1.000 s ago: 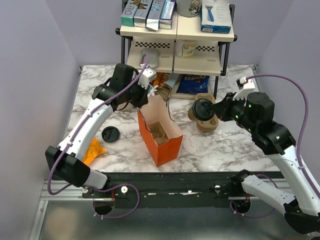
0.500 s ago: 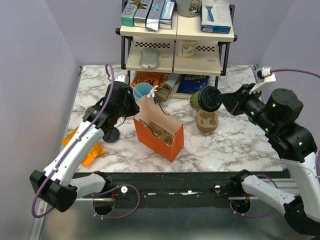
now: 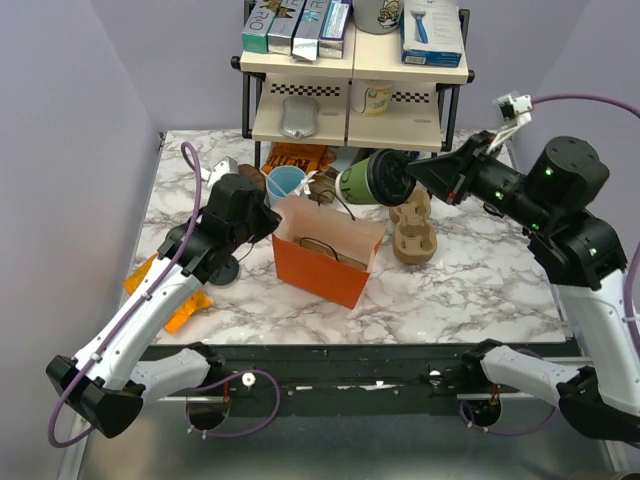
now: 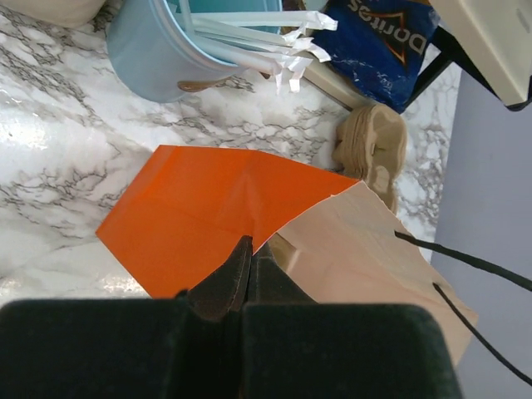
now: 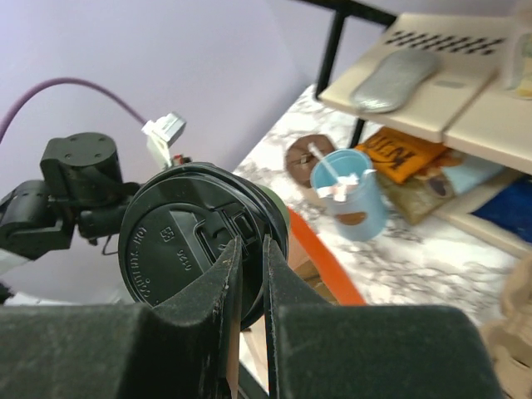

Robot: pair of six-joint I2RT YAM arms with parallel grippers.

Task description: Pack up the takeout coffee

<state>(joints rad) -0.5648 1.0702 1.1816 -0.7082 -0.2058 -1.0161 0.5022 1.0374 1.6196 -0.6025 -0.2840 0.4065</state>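
The right end effector (image 3: 408,178) is clamping its fingers on the round black plastic lid of the dark olive-green paper takeout coffee cup (image 3: 362,184). It is holding the cup in the air, tipped on its side, over the far rim of the open orange paper bag (image 3: 322,268). The left end effector (image 3: 262,222) is pinching the bag's left rim, fingers together on the paper. The bag is standing on the white marbled counter (image 3: 470,290), near the brown moulded-pulp cup carriers (image 3: 412,238) and a light blue cup (image 3: 288,181).
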